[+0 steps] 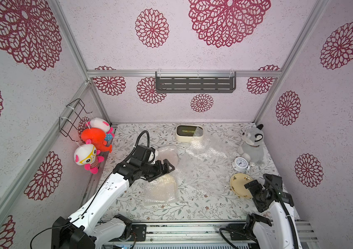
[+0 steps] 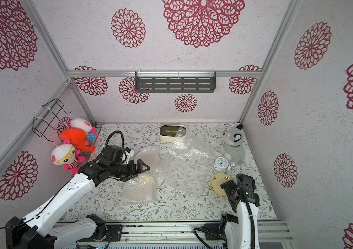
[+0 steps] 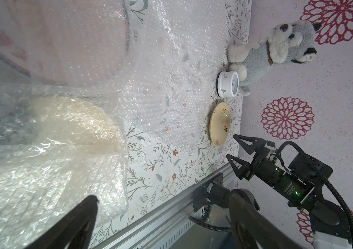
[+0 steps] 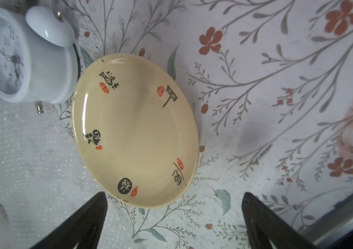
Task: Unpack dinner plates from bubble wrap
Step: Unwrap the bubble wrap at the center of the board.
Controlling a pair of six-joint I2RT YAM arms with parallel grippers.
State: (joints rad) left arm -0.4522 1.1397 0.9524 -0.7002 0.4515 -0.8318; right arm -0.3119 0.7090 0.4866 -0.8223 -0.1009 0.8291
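The right gripper (image 4: 175, 195) hangs with its 2 black, wedge-shaped jaws spread wide and nothing between them, just above the rim of a bare dinner plate (image 4: 134, 129). This plate is a glossy cream round, shallow, with 5 dark brush-stroke motifs and small orange-red stamps around its rim. It lies flat on the floral tabletop (image 1: 192, 207), right beside the alarm clock (image 4: 20, 56), on the clock's robot-facing side. I cannot tell whether they touch. The clock is smooth white with a round face and a domed bell.

Behind the clock sits a fuzzy grey plush (image 1: 252, 144). From the clock's left, a loose sheet of bubble wrap (image 1: 203, 163), clear, crinkled and dimpled, spreads over the middle of the table. Well to the clock's left, the left gripper (image 1: 167, 169) is also wide open and empty, above 2 wrapped bundles. One is a cream plate bundle (image 1: 160, 187), showing milky through folded plastic. The other is a dark-rimmed plate bundle (image 1: 168, 154), which lies farther back.
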